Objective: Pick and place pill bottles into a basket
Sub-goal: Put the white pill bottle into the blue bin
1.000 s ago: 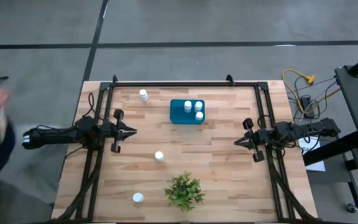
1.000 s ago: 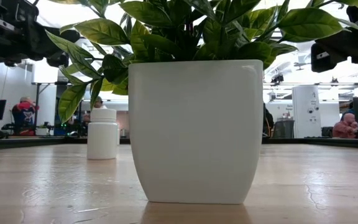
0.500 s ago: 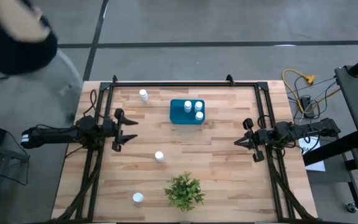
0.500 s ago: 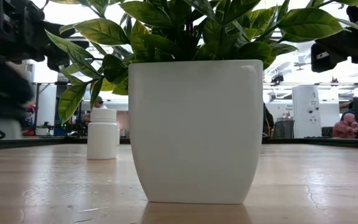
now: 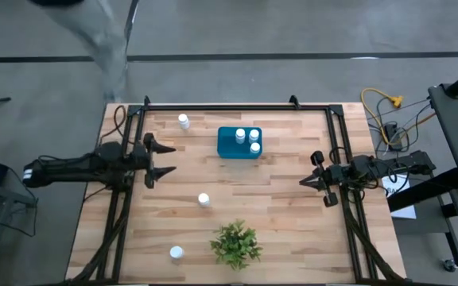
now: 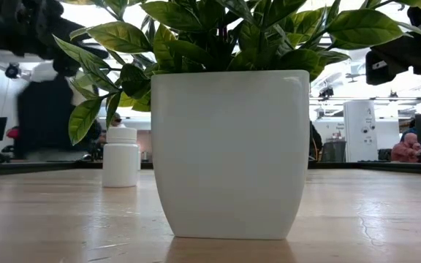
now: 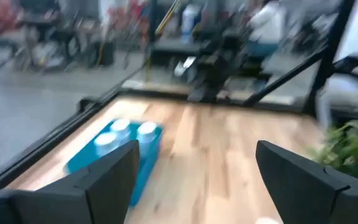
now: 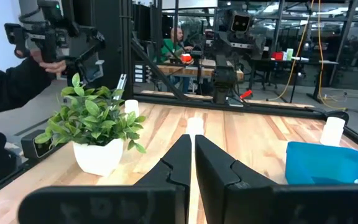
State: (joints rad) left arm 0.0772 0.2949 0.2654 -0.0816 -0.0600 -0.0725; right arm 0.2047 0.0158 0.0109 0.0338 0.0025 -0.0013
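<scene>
1. Counter: wood top w/ black frame; both arms raised at its sides.
2. Left end effector: at left edge, fingers spread wide apart, nothing between them. Right end effector: at right edge, fingers pressed together, empty.
3. Plant in white pot: near edge, approx centre; fills the low view.
4. Basket: teal, far-centre of counter, well apart from both arms.
5. Pill bottles: 3 upright inside basket, at its right end. 3 loose on counter: one far-left of basket, one mid-counter, one near-left beside plant.
</scene>
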